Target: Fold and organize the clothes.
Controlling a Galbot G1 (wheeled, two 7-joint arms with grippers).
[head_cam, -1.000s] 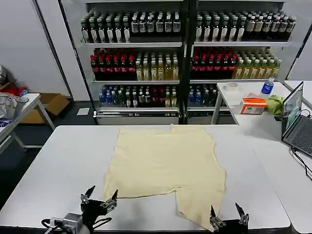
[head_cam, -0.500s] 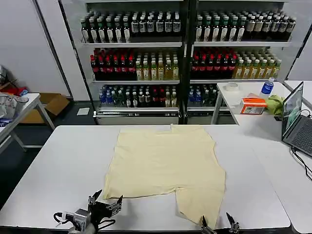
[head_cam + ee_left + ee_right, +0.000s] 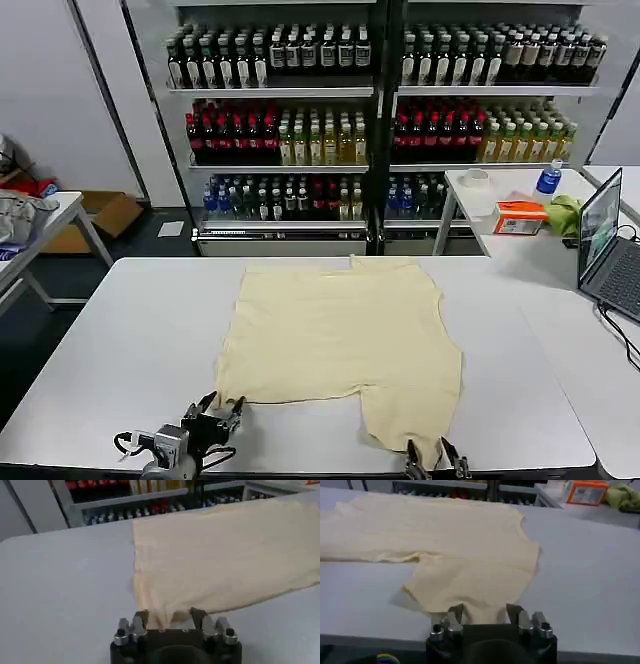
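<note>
Cream T-shirt flat on white table.
L gripper & R gripper at near hem, jaws spread around fabric edge.

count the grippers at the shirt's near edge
2. The left gripper sits open at the T-shirt's near left corner; the right gripper sits open at its near right flap.

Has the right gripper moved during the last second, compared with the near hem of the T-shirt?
Yes. In the head view the right gripper has shifted left and nearer the table's front edge, now straddling the T-shirt's near corner, jaws open.
</note>
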